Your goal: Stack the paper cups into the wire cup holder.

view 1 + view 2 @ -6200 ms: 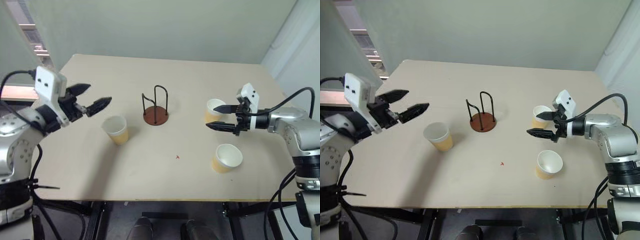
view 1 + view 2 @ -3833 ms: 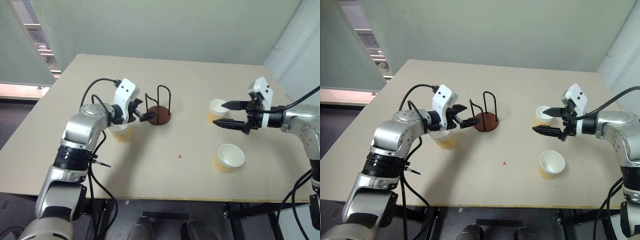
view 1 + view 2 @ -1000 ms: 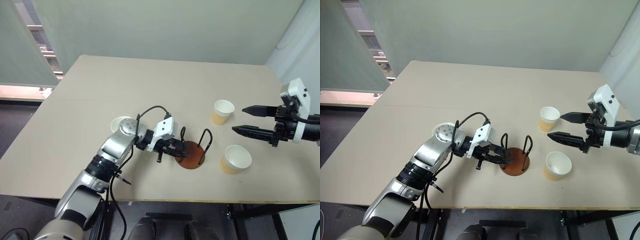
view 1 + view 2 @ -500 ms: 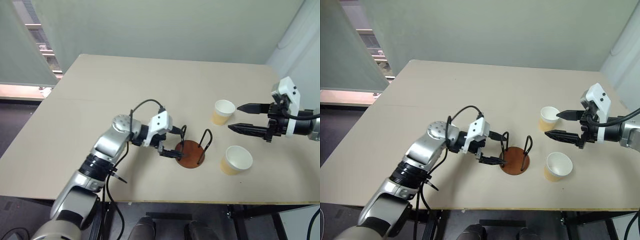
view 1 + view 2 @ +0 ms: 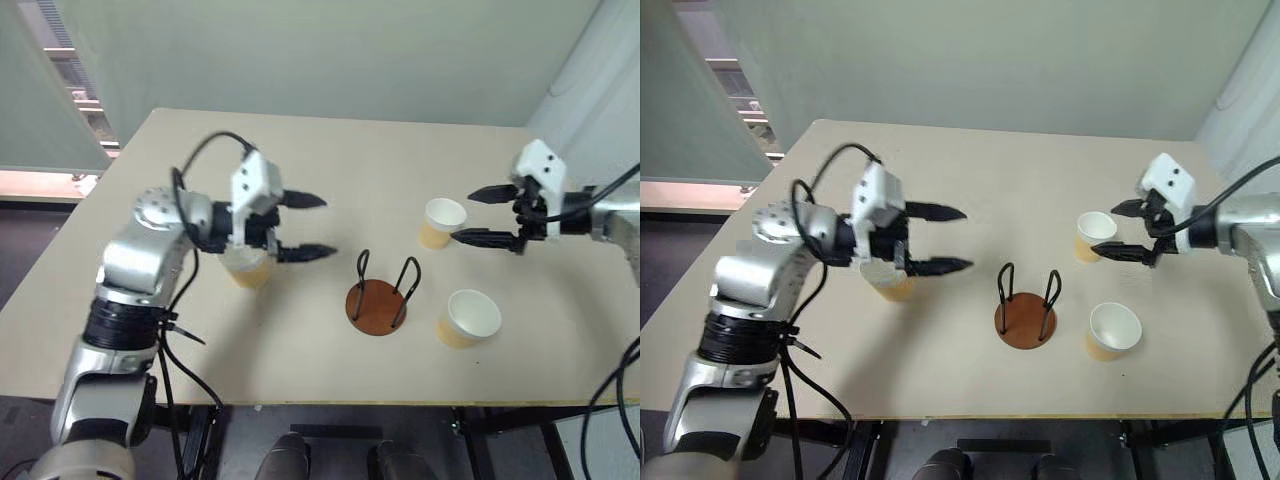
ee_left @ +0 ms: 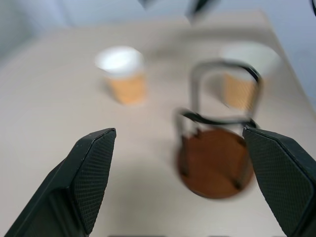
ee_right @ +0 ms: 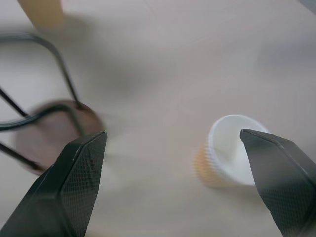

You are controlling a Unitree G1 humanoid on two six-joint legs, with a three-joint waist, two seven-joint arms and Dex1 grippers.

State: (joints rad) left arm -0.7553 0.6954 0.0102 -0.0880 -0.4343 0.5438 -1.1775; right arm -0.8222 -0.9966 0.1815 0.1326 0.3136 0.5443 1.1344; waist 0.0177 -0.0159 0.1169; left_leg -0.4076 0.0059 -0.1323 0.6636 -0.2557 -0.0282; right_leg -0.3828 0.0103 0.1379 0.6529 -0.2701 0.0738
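I have the wire holder [image 5: 379, 297] empty in mid-table, within reach of both arms. My left gripper [image 5: 308, 226] hangs spread above one cup [image 5: 249, 269]; my right gripper [image 5: 478, 214], spread too, is still high and short of the far cup [image 5: 440, 222]. The third cup [image 5: 467, 318] waits nearby.

Even, fairly bright light falls from above, casting only soft, faint shadows on the matte bench [image 5: 330, 170], with no glare. Both head views are sharp apart from slight smearing on the left hand [image 5: 305, 226]. Both wrist views are motion-blurred: the wire cup holder [image 6: 216, 148] and paper cups [image 7: 228, 150] look smeared.
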